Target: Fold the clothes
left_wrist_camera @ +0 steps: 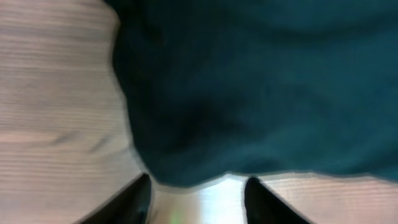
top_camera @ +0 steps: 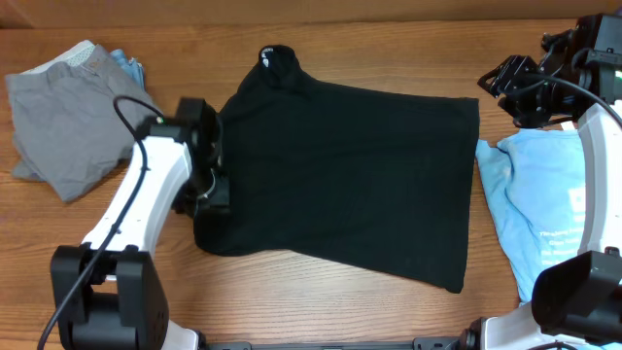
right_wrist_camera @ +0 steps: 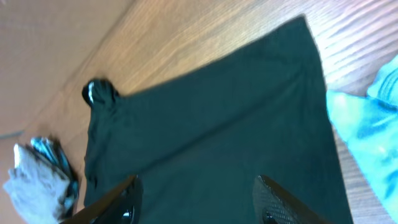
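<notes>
Fingers [left_wrist_camera: 134, 202] of left gripper [left_wrist_camera: 198, 186] apart, released, at black T-shirt's [top_camera: 360, 175] left edge; right gripper [right_wrist_camera: 196, 199] also released, near its far-right corner. Shirt lies flat, long axis left-right, collar left. Grey garment [top_camera: 63, 117] to its left, light-blue tee [top_camera: 539, 204] to its right.

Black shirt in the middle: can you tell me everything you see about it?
The black T-shirt looks like soft, plain cloth. It lies spread flat on the wooden table, with its collar toward the far left showing a tiny white label. No sleeves stick out. The left gripper is at its left edge, fingers apart by the cloth's rim. A light-blue tee lies right against its right edge.
</notes>
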Available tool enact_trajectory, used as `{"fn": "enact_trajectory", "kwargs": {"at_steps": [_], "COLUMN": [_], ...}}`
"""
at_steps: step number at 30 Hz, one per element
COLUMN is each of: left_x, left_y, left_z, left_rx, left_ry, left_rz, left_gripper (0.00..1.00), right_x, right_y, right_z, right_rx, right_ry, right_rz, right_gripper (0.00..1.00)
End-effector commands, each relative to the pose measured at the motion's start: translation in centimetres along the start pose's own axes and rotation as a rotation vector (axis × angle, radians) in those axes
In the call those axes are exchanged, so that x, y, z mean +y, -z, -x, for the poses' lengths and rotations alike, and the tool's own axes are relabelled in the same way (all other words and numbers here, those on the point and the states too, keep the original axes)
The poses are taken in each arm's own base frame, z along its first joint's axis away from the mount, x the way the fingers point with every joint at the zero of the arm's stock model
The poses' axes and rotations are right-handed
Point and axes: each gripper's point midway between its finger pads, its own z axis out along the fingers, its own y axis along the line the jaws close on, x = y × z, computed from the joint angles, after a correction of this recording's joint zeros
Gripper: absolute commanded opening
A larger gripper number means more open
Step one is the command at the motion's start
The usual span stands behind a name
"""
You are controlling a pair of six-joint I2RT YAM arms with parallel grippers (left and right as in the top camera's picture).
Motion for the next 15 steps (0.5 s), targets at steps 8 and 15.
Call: {"fn": "enact_trajectory", "kwargs": {"at_steps": [8, 15], "left_x": [0.4, 1.3], "left_y": [-8.6, -9.8], "left_z": [-3.9, -6.7], "left_rx": [0.023, 0.099], "left_ry": [0.107, 0.191], "left_rz": [-0.018, 0.020], "left_gripper": [0.64, 0.04], "right_x": [3.6, 3.7], "right_y": [-0.6, -0.7], "right_z": [-1.9, -2.0], "right_rx": [0.038, 0.043], "right_ry": [0.138, 0.140], "right_rz": [0.060, 0.060], "right_gripper": [0.60, 0.61]}}
